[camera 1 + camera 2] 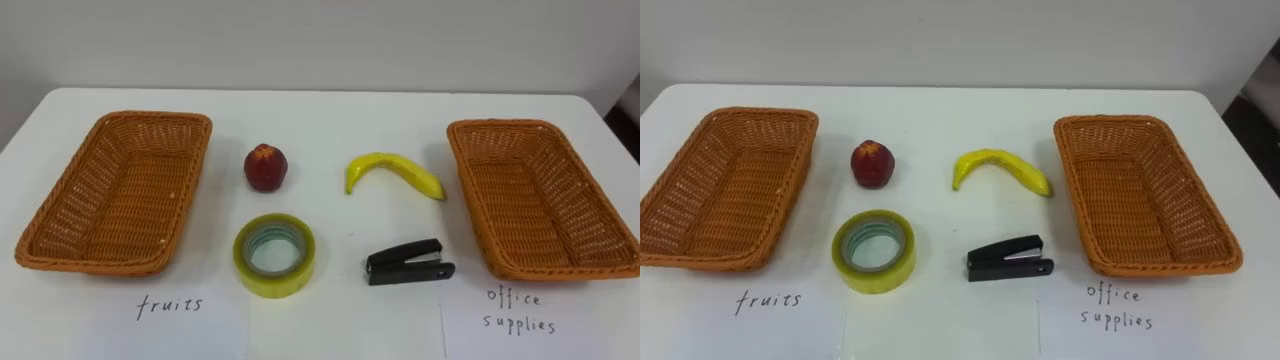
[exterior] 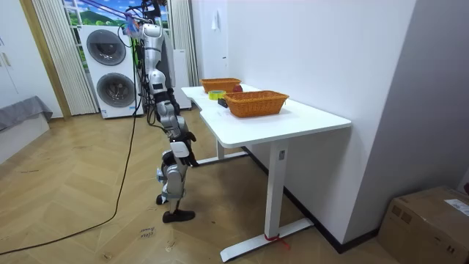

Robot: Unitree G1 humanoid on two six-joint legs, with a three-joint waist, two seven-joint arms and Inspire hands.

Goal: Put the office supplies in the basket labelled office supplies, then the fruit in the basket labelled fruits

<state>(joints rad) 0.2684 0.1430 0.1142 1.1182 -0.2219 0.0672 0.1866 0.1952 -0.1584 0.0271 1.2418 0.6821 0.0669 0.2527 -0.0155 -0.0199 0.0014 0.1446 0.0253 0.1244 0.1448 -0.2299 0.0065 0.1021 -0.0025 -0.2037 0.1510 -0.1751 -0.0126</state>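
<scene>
Nothing is sorted yet. The left basket (image 1: 90, 262) at 9 o'clock and the right basket (image 1: 560, 272) at 3 are empty. The apple (image 1: 267, 167), banana (image 1: 393, 171), tape (image 1: 275, 256) and stapler (image 1: 408, 262) sit between them on the surface (image 1: 330, 120). The hands (image 2: 185, 137) hang low and I cannot tell their state.

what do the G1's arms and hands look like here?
Room view, far off: the right arm looks silver-grey with dark joints. The right robot hand reads as a dark shape; any markings are too small to tell.
</scene>
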